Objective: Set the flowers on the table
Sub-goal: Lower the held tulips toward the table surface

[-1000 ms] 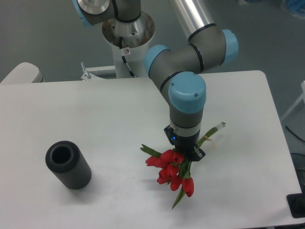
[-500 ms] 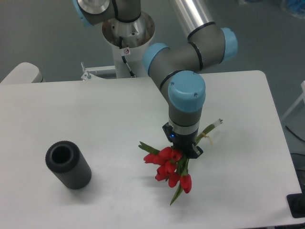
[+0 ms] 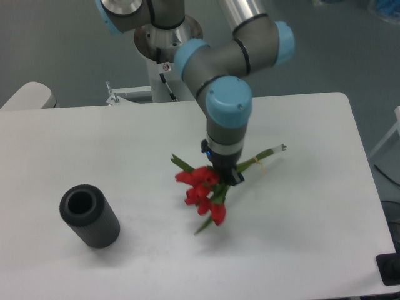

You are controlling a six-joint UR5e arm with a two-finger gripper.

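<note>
The flowers (image 3: 201, 189) are a small bunch of red tulips with green stems, the stem ends (image 3: 270, 152) pointing right with a thin band near them. My gripper (image 3: 223, 176) points straight down and is shut on the stems just behind the red heads. The bunch hangs in the gripper above the white table (image 3: 125, 144), near its middle, heads tilted down to the left. The fingertips are partly hidden by the blooms and leaves.
A dark grey ribbed hollow cylinder (image 3: 89, 216) stands on the table at the front left. The arm's base column (image 3: 167, 44) stands at the back edge. The table's right edge (image 3: 369, 187) is well to the right of the flowers.
My gripper has moved left and toward the back of the table, carrying the flowers with it. The cylinder has not moved.
</note>
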